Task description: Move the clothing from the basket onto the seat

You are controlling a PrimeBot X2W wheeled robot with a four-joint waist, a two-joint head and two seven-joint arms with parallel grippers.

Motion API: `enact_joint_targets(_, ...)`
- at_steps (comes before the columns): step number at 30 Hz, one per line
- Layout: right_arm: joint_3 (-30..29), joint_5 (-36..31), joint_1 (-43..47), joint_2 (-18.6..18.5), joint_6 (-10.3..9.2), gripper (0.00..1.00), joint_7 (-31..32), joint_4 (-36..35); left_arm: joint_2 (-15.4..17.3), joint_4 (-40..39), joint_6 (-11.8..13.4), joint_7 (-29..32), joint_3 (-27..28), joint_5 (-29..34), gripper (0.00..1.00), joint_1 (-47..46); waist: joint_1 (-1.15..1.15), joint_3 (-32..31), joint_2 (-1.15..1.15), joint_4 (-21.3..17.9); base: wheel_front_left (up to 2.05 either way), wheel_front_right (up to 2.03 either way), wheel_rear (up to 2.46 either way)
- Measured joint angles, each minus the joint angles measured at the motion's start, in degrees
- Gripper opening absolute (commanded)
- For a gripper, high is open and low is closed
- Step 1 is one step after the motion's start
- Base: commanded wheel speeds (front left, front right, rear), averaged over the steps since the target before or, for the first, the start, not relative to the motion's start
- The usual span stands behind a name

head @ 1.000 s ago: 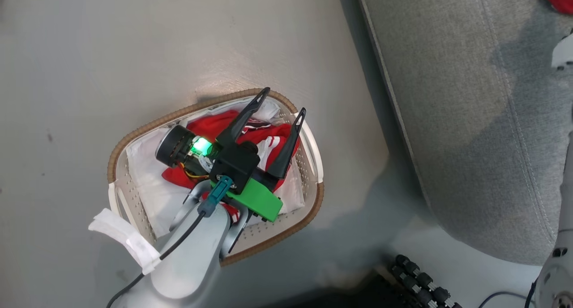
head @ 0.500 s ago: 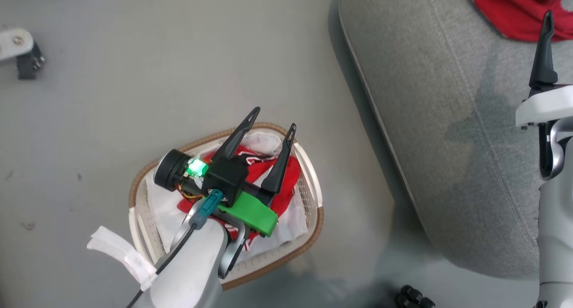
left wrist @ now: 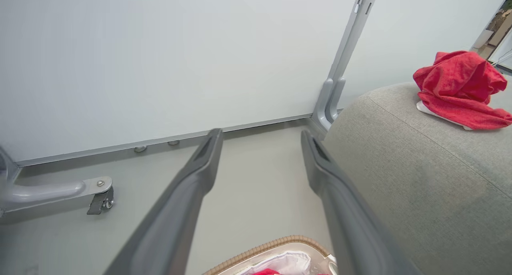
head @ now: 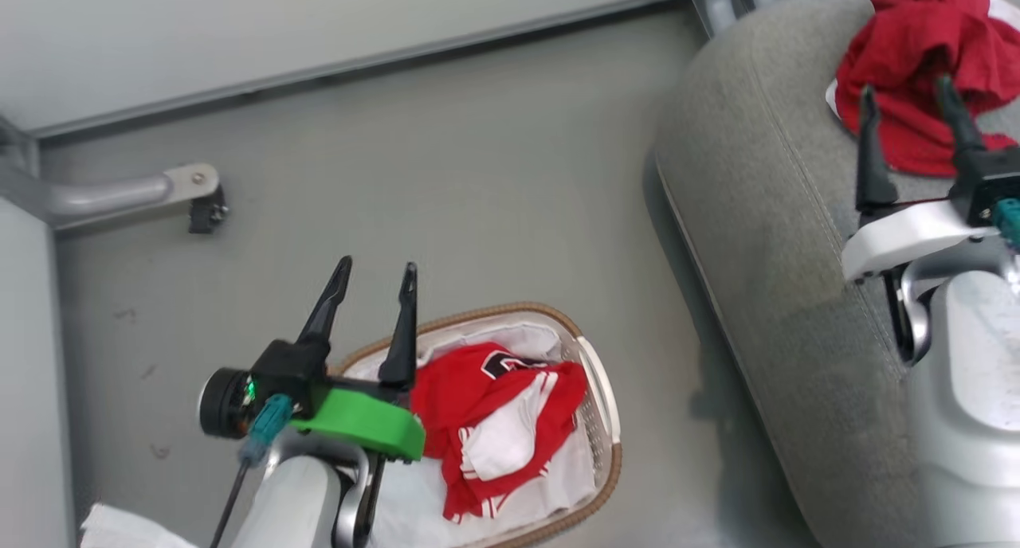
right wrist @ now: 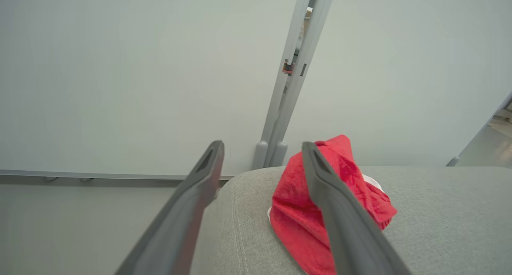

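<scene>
**Both tools released: one garment on the seat, more in the basket**

My left tool (head: 378,263) sits at the lower left of the head view. Its two dark fingers are spread with nothing between them, and they point up over bare floor (head: 478,174) just left of the basket (head: 599,389). In the left wrist view those fingers (left wrist: 192,187) frame the floor and a pale wall, and a sliver of the basket's brown rim shows at the bottom edge.

The basket stands on the floor at the bottom centre of the head view, near the seat (head: 765,213) but apart from it. Inside lies the clothing (head: 478,397), crumpled bright red fabric with white stripes and a black-and-white number print at its upper edge. It rests on a white liner sheet (head: 414,500).

My right tool (head: 904,86) is at the upper right of the head view, also released, with its fingers apart over the grey seat. A red garment (head: 916,30) lies bunched on the seat right at the fingertips, and I cannot tell whether the tips touch it. In the right wrist view the garment shows behind the right-hand finger, and the gap between the fingers holds nothing.

A grey castor leg (head: 187,185) sits on the floor at the left.
</scene>
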Motion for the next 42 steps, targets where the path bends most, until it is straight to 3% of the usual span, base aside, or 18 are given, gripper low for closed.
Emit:
enact_joint_targets(8, 4.46, 3.22, 5.98, 2.13, -0.01, 1.00, 0.00, 0.46, -0.04, -1.72, 1.52, 0.00, 5.03, -1.99, 1.00, 6.03, 0.00, -6.23, 0.00, 4.18, 0.00, 0.00, 0.00)
enact_joint_targets(14, 9.58, 10.28, 12.63, 2.53, 0.00, 1.00, 0.00, -0.01, -0.04, -2.07, 1.80, 0.01, 7.32, -3.10, 1.00, 10.76, 0.00, -10.11, 0.00, 7.07, 0.00, 0.00, 0.00)
enact_joint_targets(24, 11.33, 15.82, 22.97, 2.49, -0.01, 1.00, 0.00, -1.58, -0.08, -2.25, 2.34, 0.00, 6.98, -3.81, 1.00, 15.25, 0.00, -14.80, 0.00, 10.36, 0.00, 0.00, 0.00)
enact_joint_targets(42, 13.10, 16.00, 24.44, 2.52, 0.00, 1.00, 0.00, -3.63, -0.08, -1.41, 2.24, 0.00, 7.22, -3.63, 1.00, 16.25, 0.00, -16.98, 0.00, 10.04, 0.00, 0.00, 0.00)
